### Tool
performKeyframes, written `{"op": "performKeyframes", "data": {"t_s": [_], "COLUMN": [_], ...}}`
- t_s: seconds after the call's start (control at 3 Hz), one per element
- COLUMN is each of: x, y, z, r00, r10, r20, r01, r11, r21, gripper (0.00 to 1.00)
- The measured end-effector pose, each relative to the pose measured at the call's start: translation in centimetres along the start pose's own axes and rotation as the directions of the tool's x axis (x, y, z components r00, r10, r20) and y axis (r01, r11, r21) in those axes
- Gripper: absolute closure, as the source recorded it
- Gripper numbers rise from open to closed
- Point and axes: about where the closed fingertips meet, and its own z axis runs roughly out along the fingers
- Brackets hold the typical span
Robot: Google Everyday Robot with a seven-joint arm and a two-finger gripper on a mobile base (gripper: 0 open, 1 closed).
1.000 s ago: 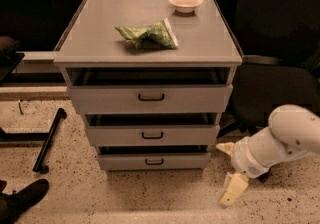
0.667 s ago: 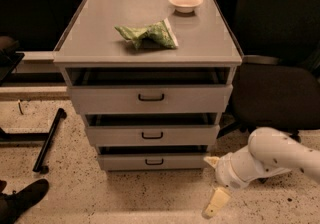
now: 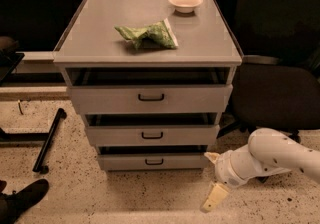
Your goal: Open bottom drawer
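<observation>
The grey cabinet (image 3: 90,43) has three drawers. The bottom drawer (image 3: 120,162) has the narrowest, shortest front and a small black loop handle (image 3: 154,161) at its centre. It sits close to shut, with a dark gap above its front. My gripper (image 3: 213,178) is low, just right of the bottom drawer's right end, near the floor. Its cream fingers (image 3: 215,198) are spread apart and hold nothing. It is to the right of the handle and does not touch it. The white arm (image 3: 280,155) reaches in from the right.
A green crumpled bag (image 3: 147,34) and a white bowl (image 3: 185,2) lie on the cabinet top. A black office chair (image 3: 280,88) stands right of the cabinet, behind my arm. A black stand leg (image 3: 49,140) and a dark shoe (image 3: 22,200) are on the speckled floor at left.
My arm and gripper have moved left across the floor, closer to the bottom drawer's right end. The drawers have not moved.
</observation>
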Motion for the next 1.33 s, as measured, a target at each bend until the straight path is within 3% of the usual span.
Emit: {"op": "performKeyframes", "data": {"t_s": [0.33,0.67,1.0,1.33], "x": [0.1,-1.0,0.0,1.1], "y": [-0.1,-2.2,-2.6,-3.2], "z": [1.0,5.6,13.0,19.8], "r00": [1.0,0.996,0.984,0.962], "r10": [-0.002,-0.016,0.068,0.149], "r20": [0.014,0.091,0.163,0.231], "r01": [0.003,0.017,-0.067,-0.153], "r11": [0.9999,0.9998,0.9977,0.9883], "r21": [-0.013,-0.011,-0.011,0.0], "gripper": [0.0,0.0,0.0,0.0]}}
